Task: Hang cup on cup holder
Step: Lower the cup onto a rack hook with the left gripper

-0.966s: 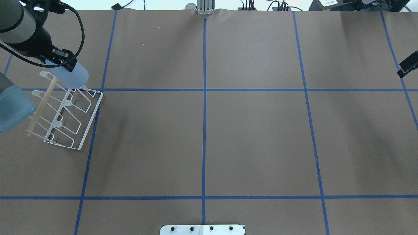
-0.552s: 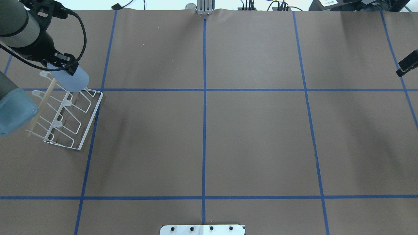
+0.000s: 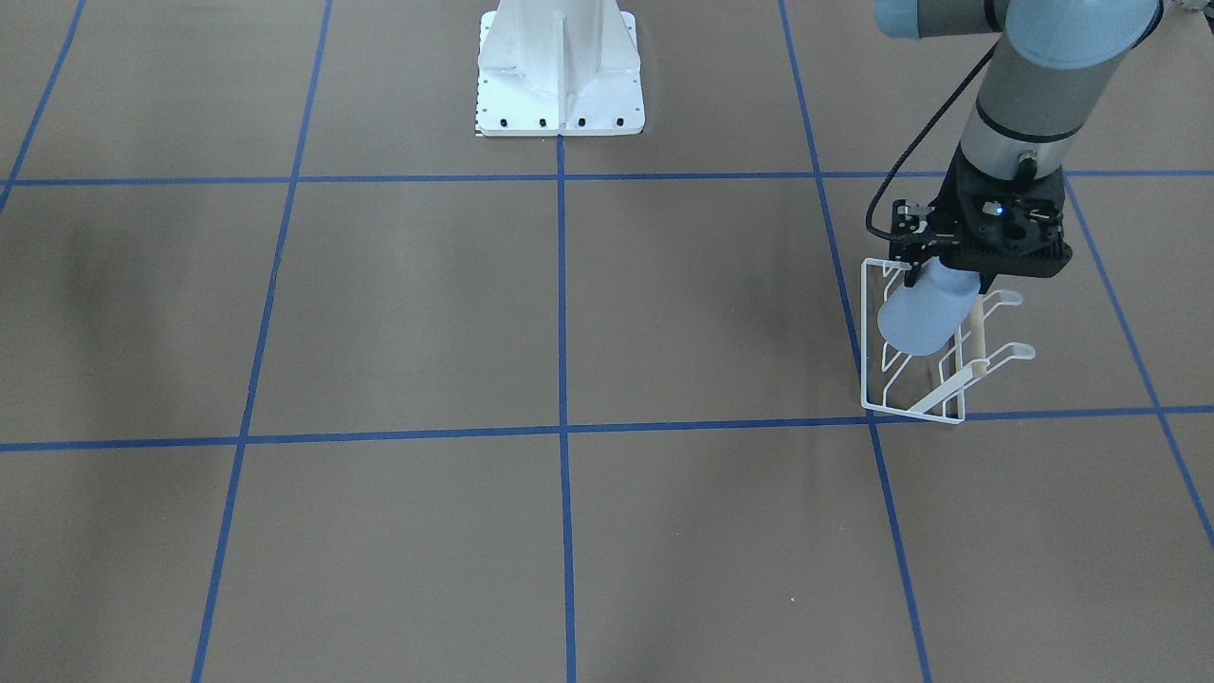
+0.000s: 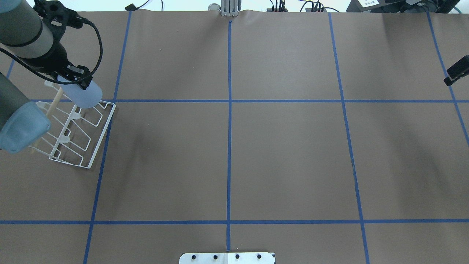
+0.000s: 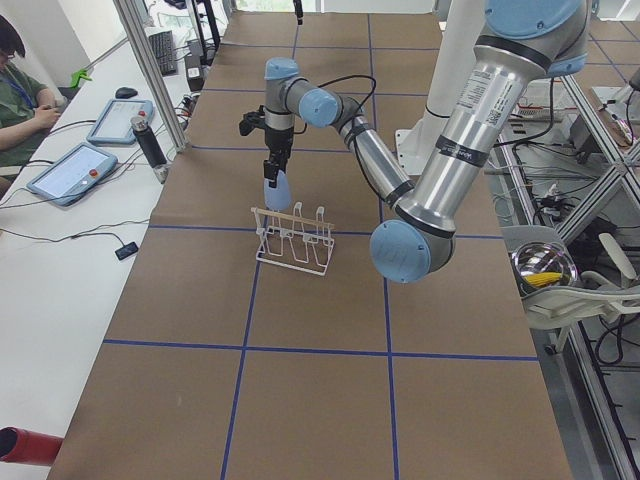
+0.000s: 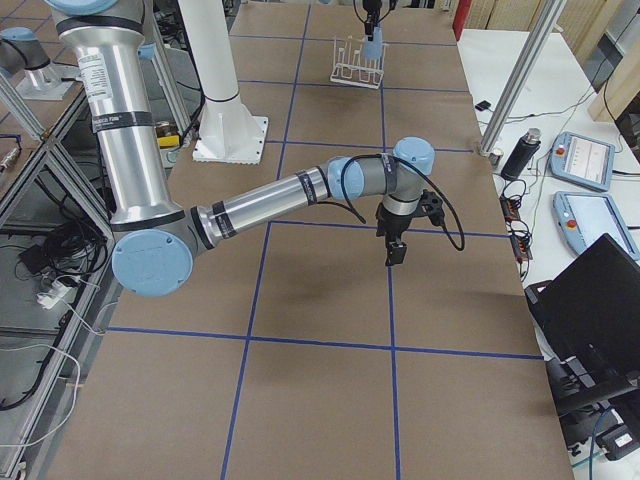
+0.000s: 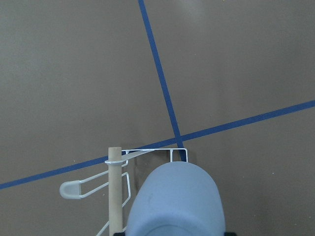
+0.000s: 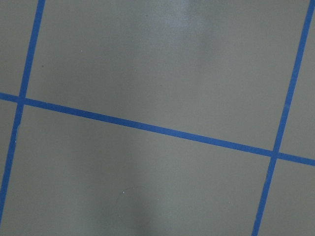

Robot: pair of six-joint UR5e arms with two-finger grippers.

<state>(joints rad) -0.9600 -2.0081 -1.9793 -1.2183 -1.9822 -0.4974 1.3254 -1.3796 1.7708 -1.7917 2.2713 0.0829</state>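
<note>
The cup was seen as a small, pale blue plastic tumbler, plain and matte, with smooth tapered walls and no handle. It was held in the air by the left hand, whose black fingers were closed on its narrower upper end. Its long axis was shown close to vertical in the left side view, with the wider end turned down and away from the hand. From the left wrist camera only the rounded outer wall was shown, so the mouth could not be seen.

The cup was positioned over the end of the cup holder that lay farthest from the robot, just beside the tip of the wooden dowel. Whether a prong had been touched could not be told, since that part was hidden by the cup.

The cup holder was made of thin white wire bent into rectangular loops, with upturned prongs ending in flattened, rounded tips. A straight, light wooden dowel ran across its top. It stood on the worktop, which was covered in flat brown paper and divided by blue tape lines.

The right hand was held low over bare paper, well apart from the cup holder, and only its black edge was caught from overhead; how far it was open could not be told
</note>
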